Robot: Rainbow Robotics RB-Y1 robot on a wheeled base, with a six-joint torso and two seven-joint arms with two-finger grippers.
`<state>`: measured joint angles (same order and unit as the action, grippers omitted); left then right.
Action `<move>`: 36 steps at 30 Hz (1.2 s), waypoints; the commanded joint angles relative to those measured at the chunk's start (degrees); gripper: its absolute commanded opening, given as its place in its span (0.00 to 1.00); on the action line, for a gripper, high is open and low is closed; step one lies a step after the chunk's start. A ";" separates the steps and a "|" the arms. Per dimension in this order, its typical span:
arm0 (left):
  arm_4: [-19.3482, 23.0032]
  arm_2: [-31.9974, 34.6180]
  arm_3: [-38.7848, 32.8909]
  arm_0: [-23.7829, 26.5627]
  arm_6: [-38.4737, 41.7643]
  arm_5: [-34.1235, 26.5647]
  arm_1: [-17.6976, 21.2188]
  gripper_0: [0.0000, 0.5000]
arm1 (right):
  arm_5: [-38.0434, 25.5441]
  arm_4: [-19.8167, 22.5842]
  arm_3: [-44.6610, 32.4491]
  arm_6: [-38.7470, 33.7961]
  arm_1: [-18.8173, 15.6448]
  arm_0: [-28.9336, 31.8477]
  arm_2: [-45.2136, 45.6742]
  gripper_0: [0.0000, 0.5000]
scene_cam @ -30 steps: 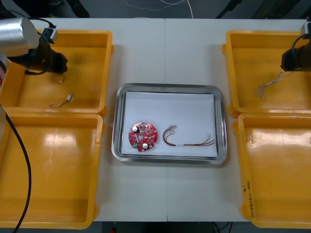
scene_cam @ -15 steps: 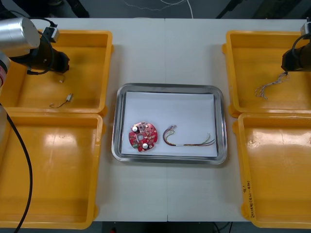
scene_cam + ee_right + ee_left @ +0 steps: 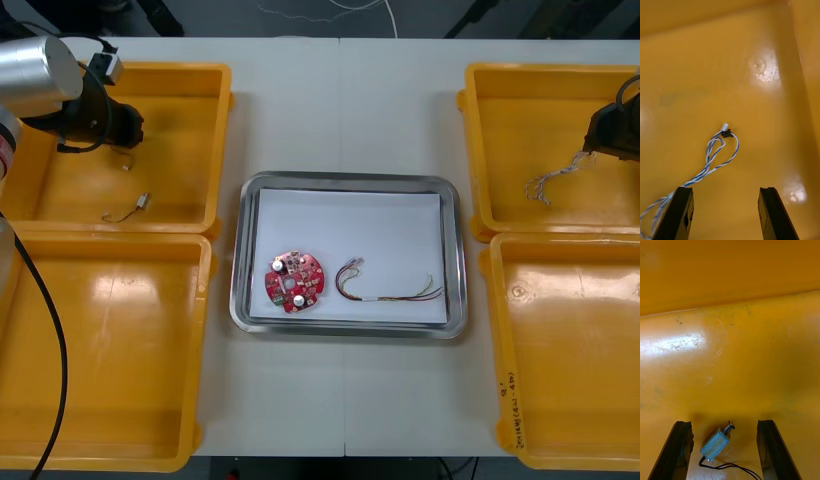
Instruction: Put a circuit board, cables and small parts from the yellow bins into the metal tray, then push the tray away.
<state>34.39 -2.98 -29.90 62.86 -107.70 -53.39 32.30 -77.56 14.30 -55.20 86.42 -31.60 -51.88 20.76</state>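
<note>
In the metal tray (image 3: 455,250) at the table's middle lie a round red circuit board (image 3: 295,283) and a red and yellow cable (image 3: 388,287). My left gripper (image 3: 130,128) hovers in the far left yellow bin (image 3: 215,140); its fingers stand open (image 3: 724,423) with a small metal part (image 3: 716,444) on a black wire lying between them. My right gripper (image 3: 595,140) is in the far right yellow bin (image 3: 475,150), open (image 3: 726,189), holding nothing. A twisted blue and white cable (image 3: 717,155) lies on the bin floor just ahead of its fingers, also seen from the front (image 3: 553,178).
Another small metal part (image 3: 143,201) with a wire lies in the far left bin, nearer the tray. The near left bin (image 3: 205,350) and near right bin (image 3: 495,350) flank the tray's front.
The right gripper has opened and shifted slightly right and nearer; the blue and white cable rests loose on the bin floor. The left gripper edged a little to the right.
</note>
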 commanded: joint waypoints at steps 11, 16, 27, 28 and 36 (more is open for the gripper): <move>2.35 -1.51 -0.51 -0.63 -4.62 0.74 0.40 1.00 | -3.65 0.20 1.23 -22.88 -1.18 -7.89 -0.54 1.00; 2.35 -1.51 -0.51 -0.98 -5.33 0.83 0.84 1.00 | -0.92 -0.42 12.13 -27.27 -1.27 -13.07 -0.19 1.00; 3.76 -1.51 -0.51 -2.30 -6.47 1.53 1.28 1.00 | 5.84 -1.56 22.24 -31.05 -1.01 -14.74 -0.19 1.00; 4.02 -1.51 -0.51 -2.39 -6.56 1.53 1.28 1.00 | 5.93 -1.73 22.68 -31.49 -1.01 -14.74 -0.19 1.00; 4.37 -1.51 -0.51 -2.57 -7.00 1.53 1.63 0.00 | 5.84 -1.82 27.16 -37.20 -0.74 -15.71 -1.16 1.00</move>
<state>38.05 -2.98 -29.89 61.42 -107.84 -52.28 32.36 -72.20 13.07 -28.88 52.31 -31.58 -63.75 20.73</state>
